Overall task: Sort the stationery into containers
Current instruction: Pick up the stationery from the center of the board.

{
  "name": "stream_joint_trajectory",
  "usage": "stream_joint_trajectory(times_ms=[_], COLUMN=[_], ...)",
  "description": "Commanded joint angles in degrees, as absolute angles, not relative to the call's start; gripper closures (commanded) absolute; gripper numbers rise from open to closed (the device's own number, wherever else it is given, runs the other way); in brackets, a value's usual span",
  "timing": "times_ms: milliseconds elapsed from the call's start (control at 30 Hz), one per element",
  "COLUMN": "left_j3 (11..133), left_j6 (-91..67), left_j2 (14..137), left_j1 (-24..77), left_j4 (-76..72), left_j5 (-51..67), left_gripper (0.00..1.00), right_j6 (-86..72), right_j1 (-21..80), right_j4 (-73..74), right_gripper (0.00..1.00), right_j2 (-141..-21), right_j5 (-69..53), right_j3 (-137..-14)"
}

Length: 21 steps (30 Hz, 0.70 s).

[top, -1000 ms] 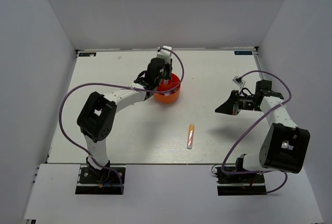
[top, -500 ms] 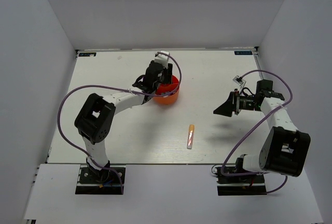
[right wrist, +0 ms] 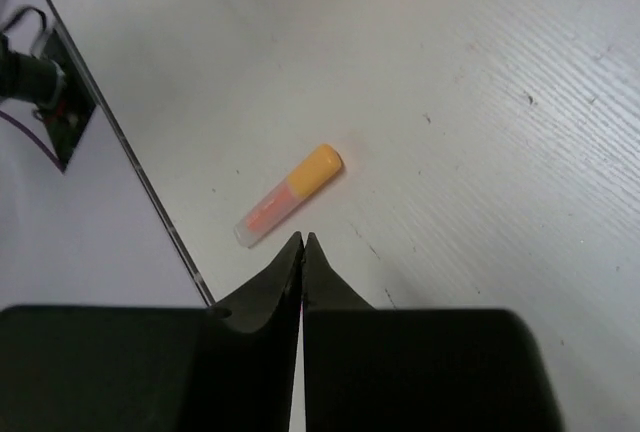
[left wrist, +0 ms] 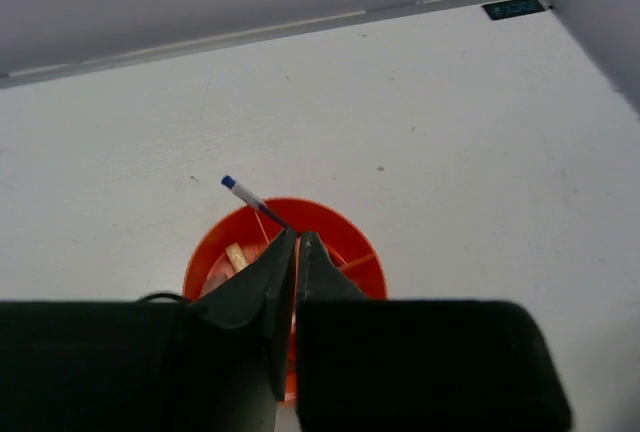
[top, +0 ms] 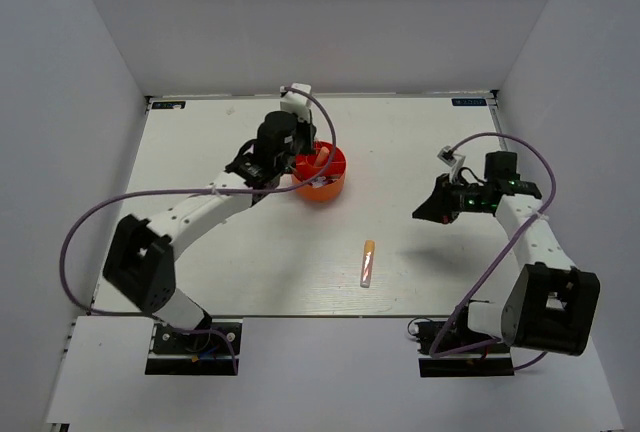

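The left gripper (left wrist: 297,237), jaws pressed together, hangs over the orange-red organiser (top: 326,188). A blue pen (left wrist: 248,196) juts from its tips toward 10 o'clock; whether it is gripped is unclear. At 5 o'clock of the organiser, a marker stick (top: 368,263) lies on the surface (top: 230,252). The right gripper (right wrist: 302,242) hovers closed and empty.

Reaches far forward and inward with the left arm (top: 200,210), elbow high, left gripper (left wrist: 297,237) tilted downward, jaws pressed together. Holds the right arm (top: 535,237) bent upward, wrist turned inward, right gripper (right wrist: 303,240) also closed, pointing inward.
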<state>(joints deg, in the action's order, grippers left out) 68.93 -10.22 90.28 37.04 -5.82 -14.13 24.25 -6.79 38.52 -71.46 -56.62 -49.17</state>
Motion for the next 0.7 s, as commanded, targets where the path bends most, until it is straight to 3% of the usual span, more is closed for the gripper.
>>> stream_joint_trajectory(times_ms=[0, 133, 200, 233, 267, 300, 400, 667], left_j3=[69.0, 66.4, 60.1, 56.1, 54.3, 50.1, 42.8, 37.7], left_j6=[-14.8, -21.5, -23.2, -23.4, -23.5, -23.9, -24.7, -25.3], left_j2=[80.1, 75.0, 70.2, 68.7, 65.7, 62.1, 52.7, 44.1], left_j1=[36.9, 36.1, 35.9, 35.9, 35.8, 35.7, 35.5, 35.2], left_j4=[8.5, 33.4, 37.5, 38.9, 39.3, 39.4, 40.3, 44.8], left_j5=[-9.1, -4.7, -4.2, -4.1, -4.1, -5.0, -6.5, -8.4], left_gripper=[0.84, 0.56, 0.41, 0.38, 0.34, 0.3, 0.29, 0.27], right_j6=[23.4, 18.6, 15.3, 14.3, 13.2, 11.2, 4.9, -9.8], right_j1=[-0.1, 9.4, 14.5, 15.5, 17.8, 19.1, 23.0, 31.5], right_j4=[40.7, 39.9, 40.3, 40.8, 40.6, 40.5, 36.7, 30.0], right_gripper=[1.0, 1.0, 1.0, 0.93, 0.78, 0.49, 0.09, 0.09], right_j2=[-73.4, -74.7, -76.3, -76.6, -77.9, -78.0, -77.8, -83.2], right_j5=[-47.5, -36.7, -32.1, -31.3, -29.2, -28.4, -23.5, -13.8], right_j3=[-53.0, -53.9, -54.5, -54.8, -54.8, -54.6, -52.5, -52.2])
